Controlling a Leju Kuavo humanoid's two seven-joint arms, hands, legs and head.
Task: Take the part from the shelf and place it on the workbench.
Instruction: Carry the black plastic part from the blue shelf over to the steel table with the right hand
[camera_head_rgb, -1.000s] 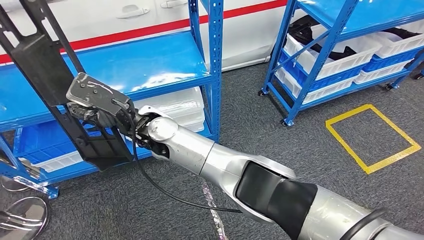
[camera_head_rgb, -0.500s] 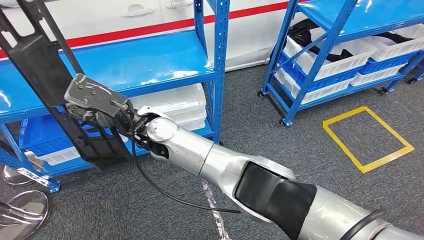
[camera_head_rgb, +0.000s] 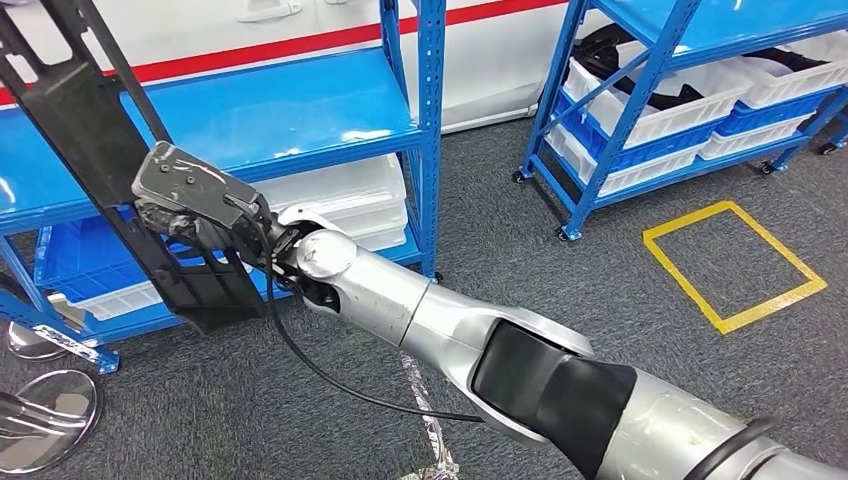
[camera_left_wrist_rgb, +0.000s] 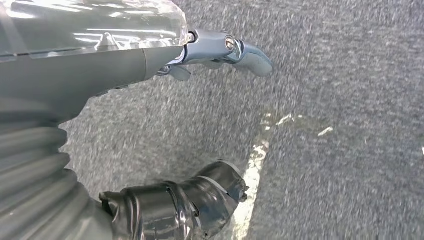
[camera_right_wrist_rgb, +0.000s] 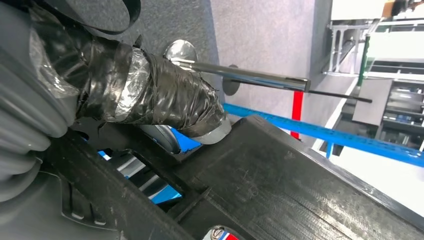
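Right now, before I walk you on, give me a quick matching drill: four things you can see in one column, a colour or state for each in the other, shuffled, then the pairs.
Things:
1. black part
2. left hand
3. taped square on the floor
4. bins on the near shelf's lower level

Colour or state:
A. yellow
B. translucent white, stacked
C. gripped by the right hand, off the shelf
D. holding nothing, above grey carpet

Pairs: 1-C, 2-D, 3-A, 4-B
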